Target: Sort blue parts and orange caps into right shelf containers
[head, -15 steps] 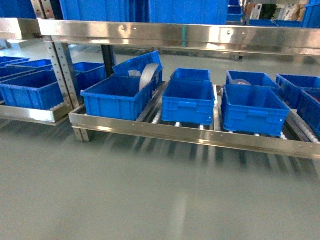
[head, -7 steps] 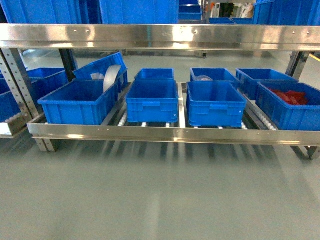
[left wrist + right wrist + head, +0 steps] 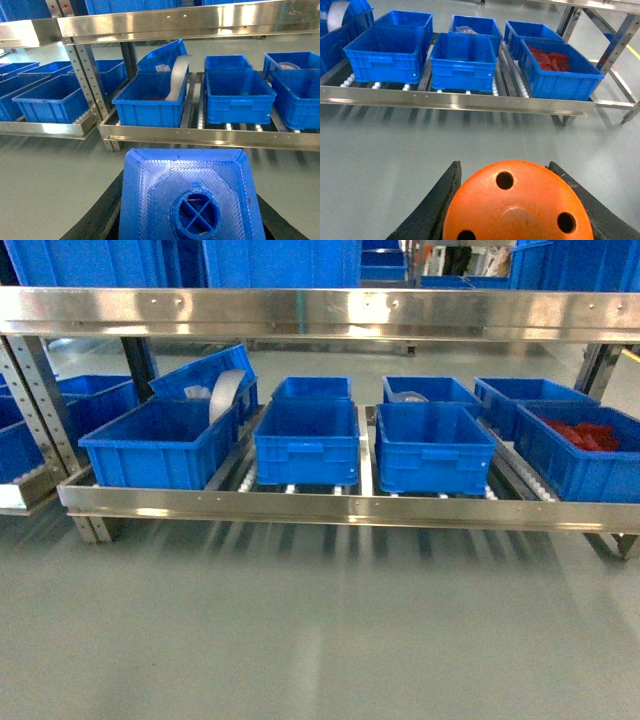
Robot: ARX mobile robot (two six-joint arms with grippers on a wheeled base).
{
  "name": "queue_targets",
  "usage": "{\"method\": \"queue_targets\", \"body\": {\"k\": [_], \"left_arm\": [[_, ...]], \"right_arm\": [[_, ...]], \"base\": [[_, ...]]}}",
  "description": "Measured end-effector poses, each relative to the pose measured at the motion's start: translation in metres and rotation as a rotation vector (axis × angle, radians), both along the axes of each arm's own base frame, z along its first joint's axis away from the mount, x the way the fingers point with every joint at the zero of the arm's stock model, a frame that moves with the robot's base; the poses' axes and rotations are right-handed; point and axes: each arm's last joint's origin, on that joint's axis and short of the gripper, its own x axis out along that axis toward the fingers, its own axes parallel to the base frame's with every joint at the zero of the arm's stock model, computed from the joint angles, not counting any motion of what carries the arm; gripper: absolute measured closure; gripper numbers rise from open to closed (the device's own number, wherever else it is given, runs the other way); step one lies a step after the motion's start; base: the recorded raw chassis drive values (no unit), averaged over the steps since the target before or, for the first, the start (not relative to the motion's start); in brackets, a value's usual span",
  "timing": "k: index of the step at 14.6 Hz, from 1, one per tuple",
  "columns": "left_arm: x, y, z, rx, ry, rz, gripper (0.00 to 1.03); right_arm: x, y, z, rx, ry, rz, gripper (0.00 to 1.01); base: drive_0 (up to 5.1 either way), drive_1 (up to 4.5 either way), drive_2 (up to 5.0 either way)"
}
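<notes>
In the left wrist view my left gripper is shut on a blue part, whose round knob end faces the camera between the black fingers. In the right wrist view my right gripper is shut on an orange cap, its holed flat top toward the camera. Ahead stands the steel shelf. On its rollers sit blue containers: left, middle, right of middle. Neither gripper shows in the head view.
The far-right crate holds red pieces. A tilted crate with a grey-white roll leans behind the left one. Another rack with blue crates stands to the left. An upper steel rail overhangs. Grey floor lies in front.
The shelf has slid leftward in the head view, bringing the crate with red pieces into sight. Over the last half second the view has barely shifted.
</notes>
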Motion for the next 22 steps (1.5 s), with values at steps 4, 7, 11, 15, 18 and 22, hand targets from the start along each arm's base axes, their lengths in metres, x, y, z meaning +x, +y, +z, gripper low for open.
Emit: {"method": "queue_targets", "body": {"k": [4, 7, 11, 15, 18, 22], "left_arm": [[0.0000, 0.0004, 0.0003, 0.000, -0.003, 0.002, 0.58], [0.0000, 0.0004, 0.0003, 0.000, -0.002, 0.002, 0.58], [0.0000, 0.0004, 0.0004, 0.000, -0.003, 0.002, 0.58], [0.0000, 0.0004, 0.0002, 0.000, -0.002, 0.002, 0.58], [0.0000, 0.0004, 0.0001, 0.000, -0.001, 0.002, 0.58], [0.0000, 0.0004, 0.0001, 0.000, -0.001, 0.002, 0.58]], "right_arm": [[0.0000, 0.0000, 0.0001, 0.000, -0.001, 0.000, 0.57], [0.0000, 0.0000, -0.0001, 0.000, 0.001, 0.000, 0.57], [0.0000, 0.0000, 0.0001, 0.000, -0.001, 0.000, 0.57], [0.0000, 0.0000, 0.0000, -0.001, 0.001, 0.002, 0.57], [0.0000, 0.0001, 0.0000, -0.001, 0.000, 0.002, 0.57], [0.0000, 0.0001, 0.0001, -0.002, 0.000, 0.003, 0.57]], "base": [[0.0, 0.00, 0.0], [0.0, 0.00, 0.0], [0.0, 0.00, 0.0], [0.0, 0.00, 0.0], [0.0, 0.00, 0.0], [0.0, 0.00, 0.0]]}}
